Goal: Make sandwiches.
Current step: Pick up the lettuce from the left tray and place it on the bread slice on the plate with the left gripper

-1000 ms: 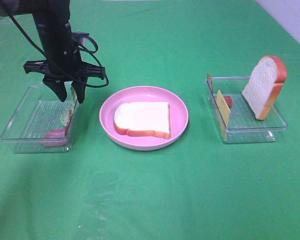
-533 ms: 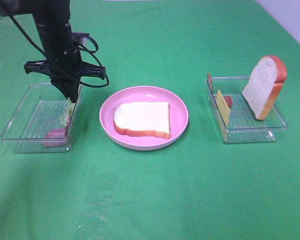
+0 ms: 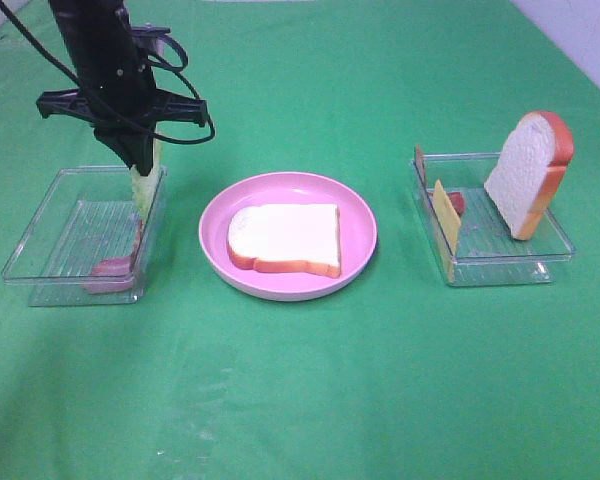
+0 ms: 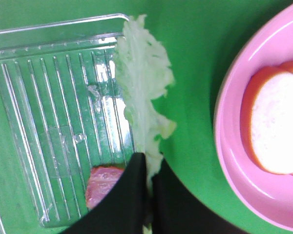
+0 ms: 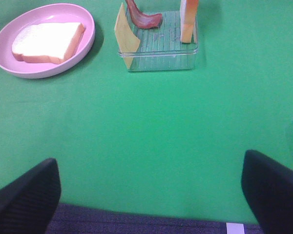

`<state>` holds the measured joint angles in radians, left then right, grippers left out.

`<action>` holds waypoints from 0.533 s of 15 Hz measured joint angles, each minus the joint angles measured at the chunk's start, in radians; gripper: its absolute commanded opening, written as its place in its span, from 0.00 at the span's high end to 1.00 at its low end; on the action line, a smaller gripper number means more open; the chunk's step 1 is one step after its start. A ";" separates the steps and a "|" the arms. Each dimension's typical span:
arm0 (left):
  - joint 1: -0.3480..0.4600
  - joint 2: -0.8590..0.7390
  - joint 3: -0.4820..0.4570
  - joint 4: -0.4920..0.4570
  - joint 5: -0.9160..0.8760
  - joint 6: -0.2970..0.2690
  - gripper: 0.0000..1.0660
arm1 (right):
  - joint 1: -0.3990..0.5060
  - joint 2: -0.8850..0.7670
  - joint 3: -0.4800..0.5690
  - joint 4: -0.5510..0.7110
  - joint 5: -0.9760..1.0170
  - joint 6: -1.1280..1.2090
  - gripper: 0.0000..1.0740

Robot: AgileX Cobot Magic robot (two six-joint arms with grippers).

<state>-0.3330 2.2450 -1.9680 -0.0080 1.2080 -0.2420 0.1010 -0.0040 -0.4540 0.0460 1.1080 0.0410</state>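
Now left claw [image 3: 139, 163], clamped on lettuce [image 3: 147, 188], has risen.

Green table [image 3: 300, 400] holds a left tray [image 3: 65, 235], a plate [image 3: 361, 216] mid-frame, and a right tray [image 3: 495, 265]

The counter [image 3: 300, 400] lies under a bright green cloth [image 5: 151, 136], lightly creased and evenly lit, with short soft shadows and a faint sheen near the front. Past its far right corner a pale, whitish surface [image 3: 585, 40] shows. Along the near edge a dark greyish strip [image 5: 151, 222] runs below the cloth.
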 measured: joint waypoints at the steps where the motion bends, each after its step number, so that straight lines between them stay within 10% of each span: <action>1: 0.000 -0.018 0.000 0.002 0.002 -0.005 1.00 | 0.000 0.000 0.000 0.000 0.000 0.000 0.11; 8: 0.000 -0.159 0.000 -0.177 0.005 0.038 1.00 | 0.000 0.000 0.000 0.000 0.000 0.000 0.11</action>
<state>-0.3330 2.0860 -1.9680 -0.1850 1.2130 -0.2040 0.1010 -0.0040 -0.4540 0.0460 1.1080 0.0410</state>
